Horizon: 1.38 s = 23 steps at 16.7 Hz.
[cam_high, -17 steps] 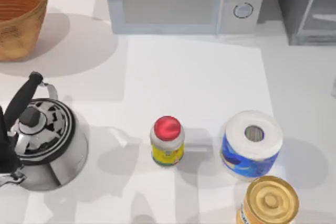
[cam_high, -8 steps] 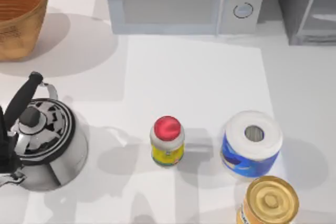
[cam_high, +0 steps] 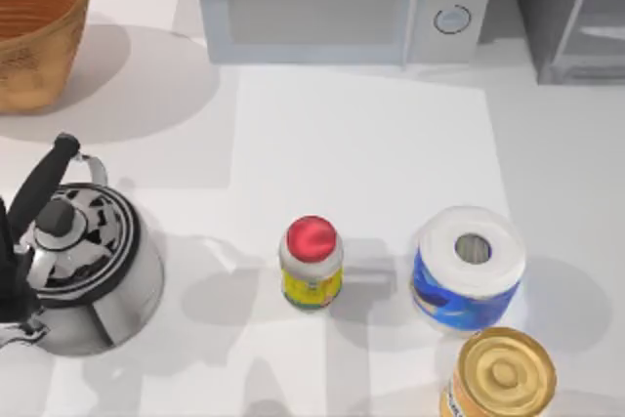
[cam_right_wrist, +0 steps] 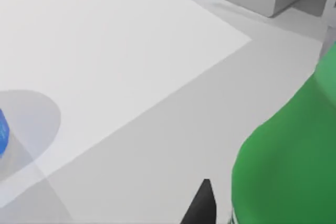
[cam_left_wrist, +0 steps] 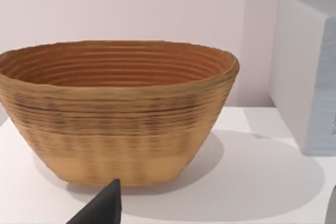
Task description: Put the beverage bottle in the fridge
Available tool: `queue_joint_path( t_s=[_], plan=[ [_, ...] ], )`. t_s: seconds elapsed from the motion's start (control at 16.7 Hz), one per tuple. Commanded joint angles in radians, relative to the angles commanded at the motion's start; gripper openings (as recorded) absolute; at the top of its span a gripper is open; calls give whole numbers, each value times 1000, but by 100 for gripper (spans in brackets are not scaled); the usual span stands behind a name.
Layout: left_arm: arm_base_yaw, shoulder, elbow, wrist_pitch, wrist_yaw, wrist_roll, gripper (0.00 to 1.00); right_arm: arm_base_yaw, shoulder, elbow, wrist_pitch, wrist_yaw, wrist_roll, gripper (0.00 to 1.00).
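The beverage bottle (cam_right_wrist: 294, 156) is bright green and looms large and close in the right wrist view. My right gripper (cam_right_wrist: 223, 208) is shut on it: one dark fingertip (cam_right_wrist: 202, 205) lies against its side and the bottle hides the other. The fridge (cam_high: 566, 17), a dark grey cabinet with a pale-framed glass door, stands at the table's back right corner. My left gripper (cam_left_wrist: 218, 216) hangs open in front of the wicker basket (cam_left_wrist: 118, 111), with nothing between its fingers.
A white microwave (cam_high: 342, 2) stands at the back middle, left of the fridge. The basket (cam_high: 34, 26) is at back left and a steel kettle (cam_high: 83, 266) at front left. A red-capped bottle (cam_high: 312, 263), a paper roll (cam_high: 469, 266) and a gold-lidded can (cam_high: 500, 373) stand in front.
A small grey sliver at the top view's right edge one second ago is gone now. Nothing on the table has moved.
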Motion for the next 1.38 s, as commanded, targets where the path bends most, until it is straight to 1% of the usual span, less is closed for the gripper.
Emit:
queue_joint_path(
  t_s=[0.18, 0.36, 0.54, 0.78, 0.9, 1.02, 1.2, 1.38],
  plan=[
    [0, 0, 0, 0, 0, 0, 100, 40, -146, -70, 10, 115, 113, 1],
    [0, 0, 0, 0, 0, 0, 100, 109, -386, -165, 27, 276, 254, 1],
    [0, 0, 0, 0, 0, 0, 100, 203, -719, -279, 45, 477, 404, 1],
    [0, 0, 0, 0, 0, 0, 100, 352, -1187, -443, 75, 778, 617, 1],
    [0, 0, 0, 0, 0, 0, 100, 425, -1366, -522, 88, 916, 723, 1],
    [0, 0, 0, 0, 0, 0, 100, 490, -1501, -597, 95, 1032, 825, 1],
    [0, 0, 0, 0, 0, 0, 100, 554, -1625, -686, 96, 1144, 940, 1],
    [0, 0, 0, 0, 0, 0, 100, 571, -1657, -715, 93, 1176, 973, 1]
  ],
)
